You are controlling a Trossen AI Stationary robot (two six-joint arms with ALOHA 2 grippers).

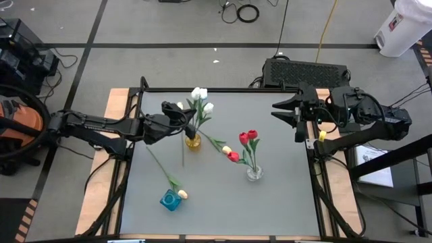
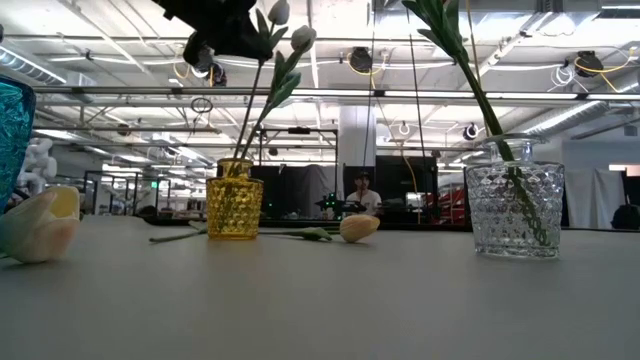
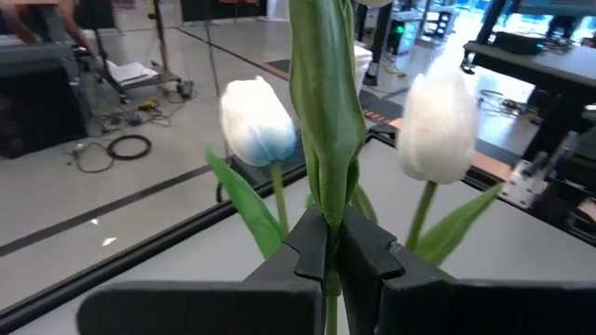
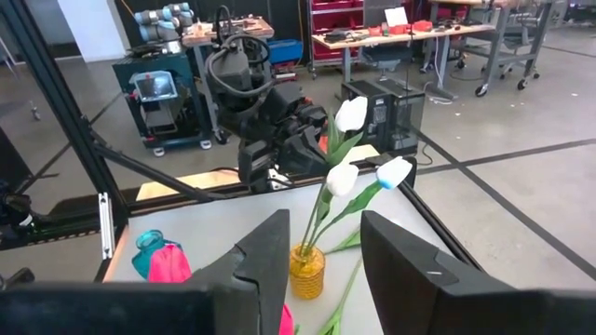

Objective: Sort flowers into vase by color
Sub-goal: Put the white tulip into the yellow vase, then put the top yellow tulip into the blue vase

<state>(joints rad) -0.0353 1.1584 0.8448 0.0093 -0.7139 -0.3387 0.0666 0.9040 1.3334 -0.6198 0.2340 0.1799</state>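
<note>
Seen from above, the left tool [image 1: 181, 116] sits at about 11 o'clock from the middle of the grey surface [image 1: 270, 202], pinched tight on the green stem [image 3: 328, 140] of a white tulip [image 1: 200, 94] whose lower end stands in the yellow vase [image 1: 193, 141]. The wrist view shows the two dark fingers [image 3: 307, 251] pressed together on that stem, with two more white heads [image 3: 257, 121] on either side of it, so three white tulips rise from this vase. In the low view the yellow vase [image 2: 234, 200] stands upright with the stems leaning toward 1 o'clock. The clear vase [image 1: 254, 172], at about 4 o'clock from the yellow one, holds red tulips [image 1: 248, 137]. Between the two vases, a loose pale yellow tulip lies flat on the surface, and a red head [image 1: 233, 156] leans out of the clear vase just beside it. The blue vase [image 1: 170, 200] is at 7 o'clock of the surface, and a yellow tulip [image 1: 182, 194] lies with its head touching or just beside it, stem running up toward 11 o'clock. The right tool [image 1: 295, 113] waits at the 2 o'clock edge of the surface, its fingers [image 4: 270, 251] standing partly apart and holding nothing.
</note>
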